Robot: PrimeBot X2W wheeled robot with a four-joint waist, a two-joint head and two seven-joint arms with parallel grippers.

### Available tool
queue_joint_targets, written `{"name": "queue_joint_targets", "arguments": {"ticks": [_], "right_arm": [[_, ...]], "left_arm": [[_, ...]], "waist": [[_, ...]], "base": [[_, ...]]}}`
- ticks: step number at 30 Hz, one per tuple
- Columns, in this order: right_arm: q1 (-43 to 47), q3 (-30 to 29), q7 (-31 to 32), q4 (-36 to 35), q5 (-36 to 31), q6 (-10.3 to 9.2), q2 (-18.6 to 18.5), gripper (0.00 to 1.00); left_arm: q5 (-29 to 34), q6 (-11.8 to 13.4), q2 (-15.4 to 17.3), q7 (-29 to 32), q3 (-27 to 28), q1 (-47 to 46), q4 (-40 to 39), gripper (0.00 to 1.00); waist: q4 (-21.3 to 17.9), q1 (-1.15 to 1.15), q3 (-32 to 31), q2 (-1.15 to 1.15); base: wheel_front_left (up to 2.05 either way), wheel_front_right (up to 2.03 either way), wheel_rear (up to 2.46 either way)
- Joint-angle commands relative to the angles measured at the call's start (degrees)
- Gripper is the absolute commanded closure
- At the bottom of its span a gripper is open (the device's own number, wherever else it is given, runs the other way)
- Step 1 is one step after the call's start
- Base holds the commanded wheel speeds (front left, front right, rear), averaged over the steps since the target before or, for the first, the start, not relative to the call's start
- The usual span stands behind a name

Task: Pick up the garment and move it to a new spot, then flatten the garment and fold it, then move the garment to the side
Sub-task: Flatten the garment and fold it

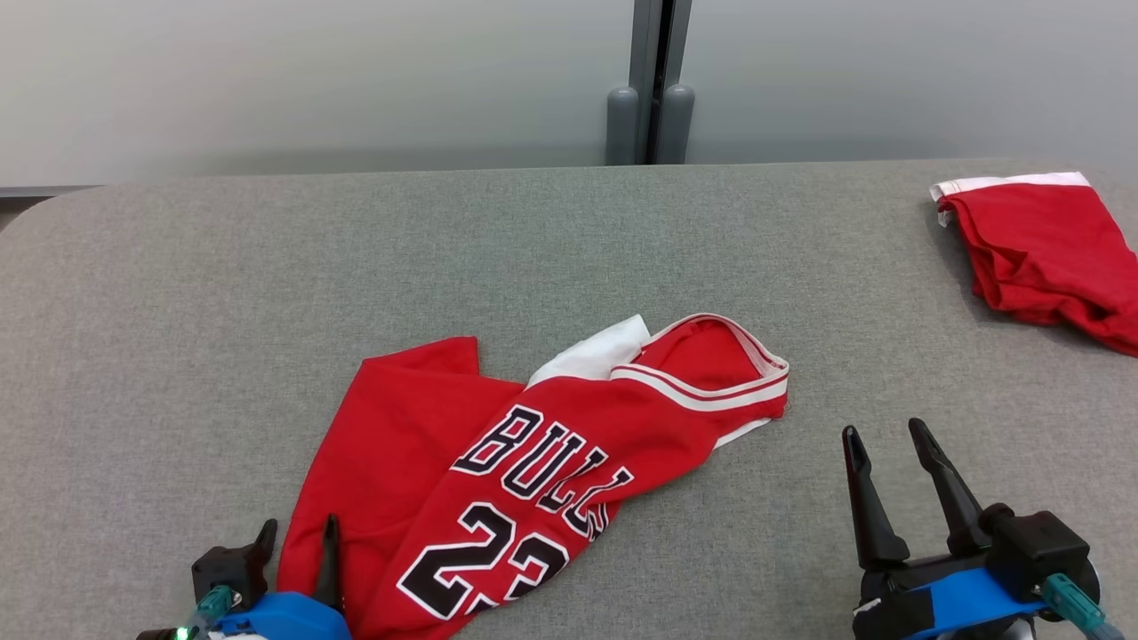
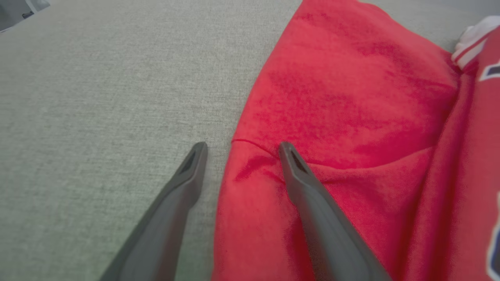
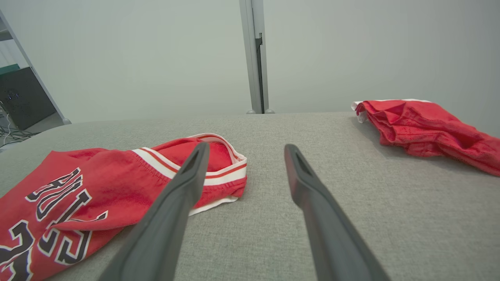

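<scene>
Left pincer [image 2: 243,145] gapes astride the garment [image 2: 343,97] edge.

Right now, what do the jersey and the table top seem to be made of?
Jersey: soft knit cloth, perhaps polyester, matte red; it creases and drapes, with striped ribbed trim at one opening. Table top: grey textile cover, woven or felt-like, matte; a fine grain shows close up.
</scene>
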Motion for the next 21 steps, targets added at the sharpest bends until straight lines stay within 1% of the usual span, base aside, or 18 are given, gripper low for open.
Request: {"name": "queue_joint_targets", "arguments": {"ticks": [1, 3, 4, 5, 6, 12, 21], "right_arm": [[-0.7, 0.3, -0.2, 0.2, -0.4, 0.03, 0.0, 0.0], [-0.9, 0.4, -0.2, 0.3, -0.5, 0.03, 0.0, 0.0], [-0.9, 0.4, -0.2, 0.3, -0.6, 0.03, 0.0, 0.0], [-0.8, 0.3, -0.2, 0.4, -0.6, 0.03, 0.0, 0.0], [-0.7, 0.2, -0.2, 0.5, -0.6, 0.03, 0.0, 0.0], [0.7, -0.6, -0.2, 0.4, 0.1, 0.03, 0.0, 0.0], [2.0, -0.3, -0.2, 0.1, 1.6, 0.03, 0.0, 0.0]], "left_arm": [[-1.1, -0.1, -0.3, 0.1, -1.0, -1.4, 1.9, 0.0], [-2.6, -0.1, -0.8, 0.1, -2.5, -2.2, 3.4, 0.0], [-3.2, -0.1, -1.0, 0.1, -3.3, -2.6, 3.7, 0.44], [-3.6, -0.1, -0.9, 0.1, -4.0, -2.9, 3.9, 0.63], [-4.2, -0.1, -0.8, 0.1, -4.5, -3.3, 3.8, 1.0], [-5.6, -0.1, -0.3, 0.0, -5.9, -3.2, -0.7, 1.0], [-5.1, -0.1, 0.8, 0.0, -5.7, 0.7, -17.5, 1.0]], "waist": [[0.0, 0.0, 0.2, 0.0], [0.0, 0.0, 0.2, 0.0], [0.0, 0.0, 0.1, 0.0], [0.0, 0.0, 0.1, 0.0], [0.1, 0.0, -0.1, 0.0], [1.3, 0.0, -1.4, 0.0], [6.1, 0.0, -3.0, 0.0]], "base": [[0.0, 0.0, 0.0], [0.0, 0.0, 0.0], [0.0, 0.0, 0.0], [0.0, 0.0, 0.0], [0.0, 0.0, 0.0], [0.0, 0.0, 0.0], [0.0, 0.0, 0.0]]}}
